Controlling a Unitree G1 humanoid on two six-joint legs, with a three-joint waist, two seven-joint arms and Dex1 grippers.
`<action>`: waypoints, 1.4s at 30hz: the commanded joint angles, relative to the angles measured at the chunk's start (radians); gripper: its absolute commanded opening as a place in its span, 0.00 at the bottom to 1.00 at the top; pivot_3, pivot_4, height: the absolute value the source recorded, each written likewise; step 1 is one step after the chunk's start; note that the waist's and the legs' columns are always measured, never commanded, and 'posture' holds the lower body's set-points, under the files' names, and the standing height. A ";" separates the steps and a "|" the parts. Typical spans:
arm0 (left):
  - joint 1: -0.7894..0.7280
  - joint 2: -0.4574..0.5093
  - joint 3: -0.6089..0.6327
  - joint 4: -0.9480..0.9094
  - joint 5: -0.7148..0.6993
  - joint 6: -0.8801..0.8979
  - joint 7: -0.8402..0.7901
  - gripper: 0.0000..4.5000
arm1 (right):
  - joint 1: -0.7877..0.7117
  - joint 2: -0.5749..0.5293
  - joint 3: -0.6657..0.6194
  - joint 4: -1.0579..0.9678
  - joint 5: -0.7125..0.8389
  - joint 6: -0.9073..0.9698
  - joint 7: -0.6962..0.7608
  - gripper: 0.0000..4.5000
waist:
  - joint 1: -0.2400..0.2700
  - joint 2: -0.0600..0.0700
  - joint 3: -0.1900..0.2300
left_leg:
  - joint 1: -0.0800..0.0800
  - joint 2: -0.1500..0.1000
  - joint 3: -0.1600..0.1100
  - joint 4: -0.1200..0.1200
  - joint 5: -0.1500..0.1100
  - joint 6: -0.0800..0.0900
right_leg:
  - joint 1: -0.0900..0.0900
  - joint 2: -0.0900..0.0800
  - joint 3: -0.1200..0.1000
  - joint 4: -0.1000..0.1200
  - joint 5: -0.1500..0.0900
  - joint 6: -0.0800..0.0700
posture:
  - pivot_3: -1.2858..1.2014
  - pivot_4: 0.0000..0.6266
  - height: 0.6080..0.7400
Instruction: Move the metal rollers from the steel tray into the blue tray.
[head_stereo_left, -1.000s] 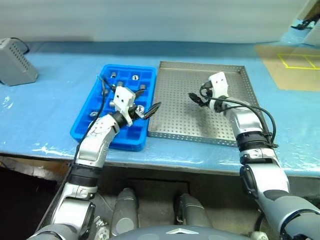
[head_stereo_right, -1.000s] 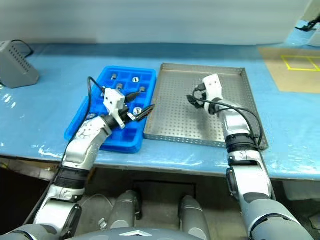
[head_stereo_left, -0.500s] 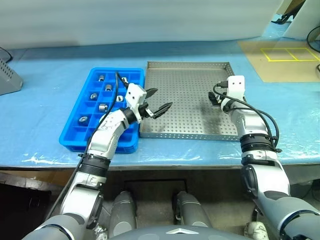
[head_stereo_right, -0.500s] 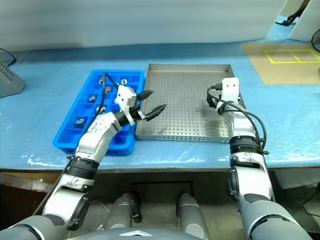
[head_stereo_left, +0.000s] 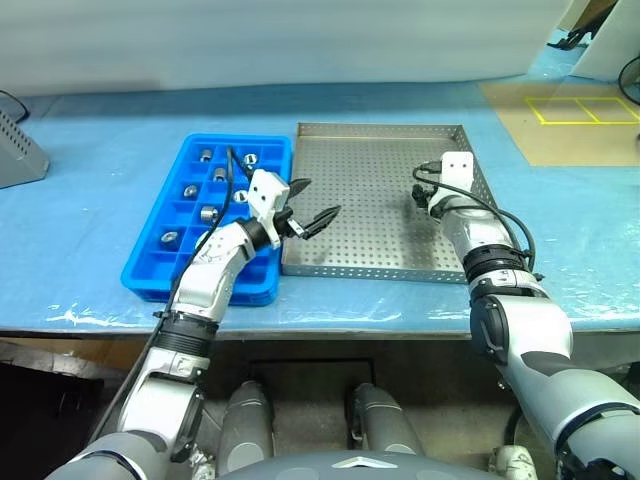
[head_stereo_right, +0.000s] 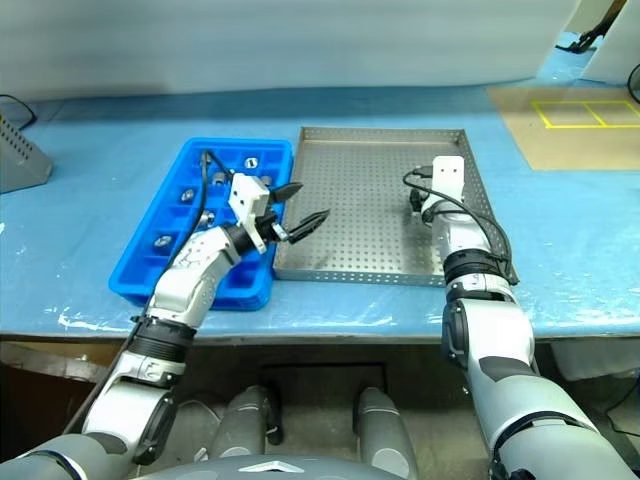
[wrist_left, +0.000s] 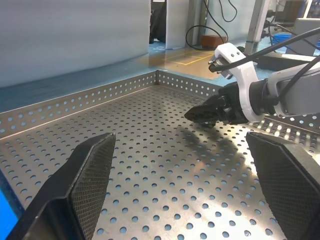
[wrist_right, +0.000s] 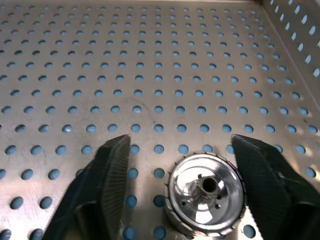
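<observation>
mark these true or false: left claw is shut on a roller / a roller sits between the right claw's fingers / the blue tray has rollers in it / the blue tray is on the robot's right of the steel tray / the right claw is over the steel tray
1. The left claw is shut on a roller. False: it is open and holds nothing.
2. A roller sits between the right claw's fingers. True.
3. The blue tray has rollers in it. True: several lie in its compartments.
4. The blue tray is on the robot's right of the steel tray. False: it is on the left.
5. The right claw is over the steel tray. True.
</observation>
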 joint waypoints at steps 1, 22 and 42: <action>0.003 0.004 0.012 -0.055 -0.001 -0.013 0.009 0.99 | -0.033 -0.016 0.013 0.000 -0.011 -0.035 0.000 0.43 | 0.003 0.000 0.000 | 0.000 0.000 0.000 0.000 0.000 0.000 | 0.000 0.000 0.000 0.000 0.000 0.000 | 0.44 0.24 1.00; 0.324 0.146 0.149 -0.518 -0.091 0.176 0.129 0.99 | -0.118 0.144 0.148 -0.248 0.142 -0.192 0.731 0.37 | 0.072 0.000 0.000 | -0.003 0.002 -0.002 -0.003 0.000 0.000 | -0.003 0.000 -0.005 -0.001 -0.001 -0.002 | 0.59 0.24 1.00; 0.558 0.235 0.260 -0.722 -0.134 0.250 0.207 0.99 | -0.024 0.136 0.459 -0.365 0.083 -0.166 1.348 0.37 | 0.207 0.000 0.001 | -0.004 0.007 -0.009 -0.006 0.001 -0.002 | -0.004 -0.002 -0.006 -0.001 -0.002 -0.001 | 0.68 0.24 1.00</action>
